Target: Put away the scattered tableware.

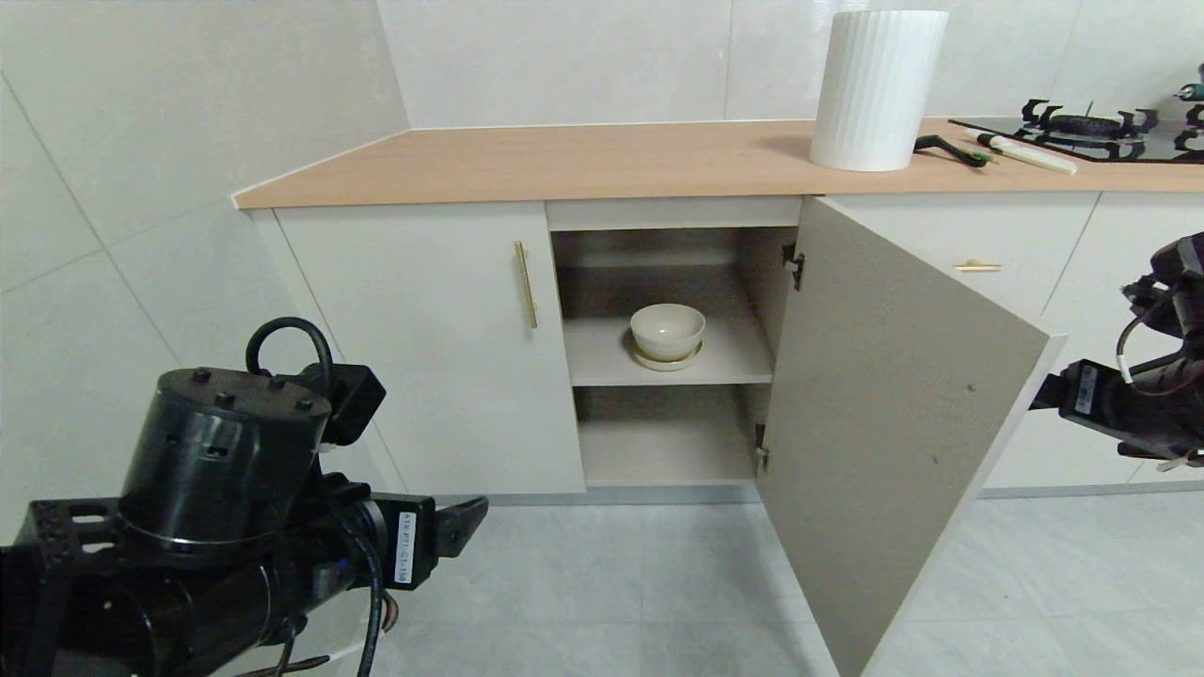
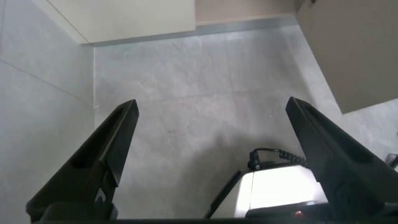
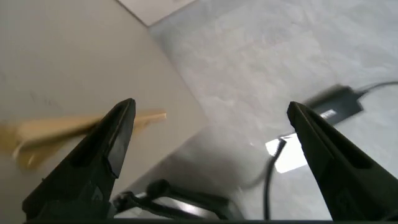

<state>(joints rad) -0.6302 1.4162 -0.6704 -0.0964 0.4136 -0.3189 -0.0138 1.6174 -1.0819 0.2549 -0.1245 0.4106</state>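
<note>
A cream bowl sits on a small plate on the upper shelf of the open cabinet. The cabinet's right door stands swung out toward me. My left gripper hangs low at the left, above the floor, well short of the cabinet. In the left wrist view its fingers are spread open over bare tiles with nothing between them. My right gripper is at the outer edge of the open door; the right wrist view shows it open, close to the door's gold handle.
The left cabinet door with its gold handle is closed. On the wooden counter stand a tall white ribbed vessel, a black-handled tool, a white utensil and a gas hob. The lower shelf holds nothing.
</note>
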